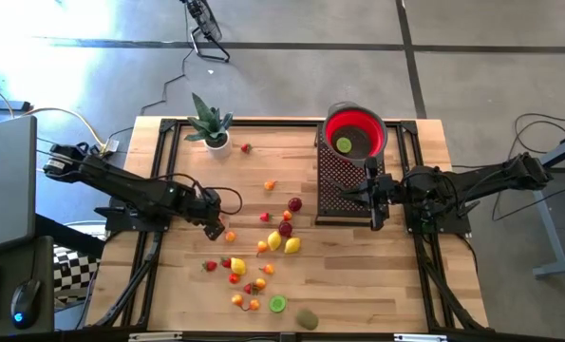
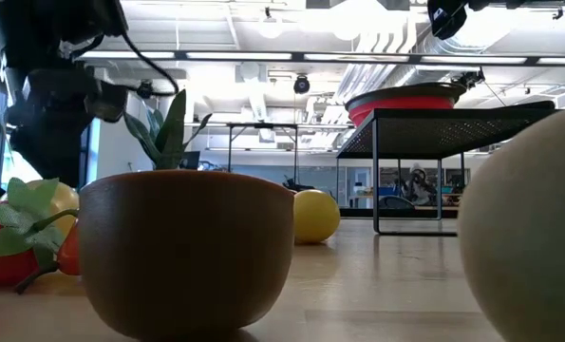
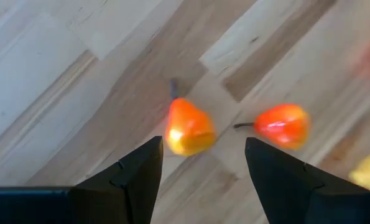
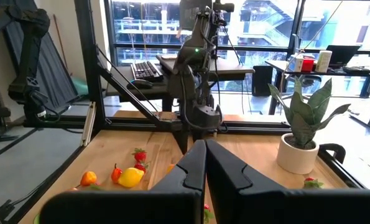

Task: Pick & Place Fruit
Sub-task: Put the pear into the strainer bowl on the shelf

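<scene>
My left gripper (image 3: 203, 149) is open and points steeply down over the wooden table. A small orange pear-shaped fruit (image 3: 188, 127) lies on the table just ahead of its fingertips, nearer one finger, untouched. A second orange-red fruit (image 3: 283, 124) lies beside the other finger. Several more fruits (image 1: 263, 245) are scattered across the table's middle. The red bowl (image 1: 355, 133) sits on a black mesh stand (image 1: 344, 185) and has a green fruit (image 1: 344, 144) in it. My right gripper (image 1: 373, 198) is shut, level over the stand, and holds nothing.
A potted plant (image 1: 209, 128) stands at the far left, with a strawberry (image 1: 246, 147) next to it. A lime half (image 1: 277, 304) and a brown kiwi (image 1: 306, 318) lie near the front edge. Black frame rails (image 1: 159, 190) run along both sides of the table.
</scene>
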You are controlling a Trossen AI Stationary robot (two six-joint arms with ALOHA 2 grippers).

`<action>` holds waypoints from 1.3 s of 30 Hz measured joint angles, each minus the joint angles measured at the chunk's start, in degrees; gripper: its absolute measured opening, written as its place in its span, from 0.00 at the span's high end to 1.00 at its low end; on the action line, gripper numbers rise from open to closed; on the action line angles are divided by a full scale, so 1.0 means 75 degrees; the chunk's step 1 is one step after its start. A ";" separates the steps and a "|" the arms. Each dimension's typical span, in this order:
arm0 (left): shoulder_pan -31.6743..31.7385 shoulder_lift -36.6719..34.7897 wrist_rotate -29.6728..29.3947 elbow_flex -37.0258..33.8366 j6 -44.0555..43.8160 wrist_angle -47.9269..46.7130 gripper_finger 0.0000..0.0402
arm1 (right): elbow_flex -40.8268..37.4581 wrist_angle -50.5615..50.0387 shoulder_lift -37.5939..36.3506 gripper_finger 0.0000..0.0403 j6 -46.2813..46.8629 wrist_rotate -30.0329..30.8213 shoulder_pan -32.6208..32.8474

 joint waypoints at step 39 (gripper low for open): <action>0.0000 0.1822 0.0291 0.0006 -0.0099 0.0790 0.45 | 0.0000 -0.0047 0.0000 0.99 -0.0001 0.0002 -0.0001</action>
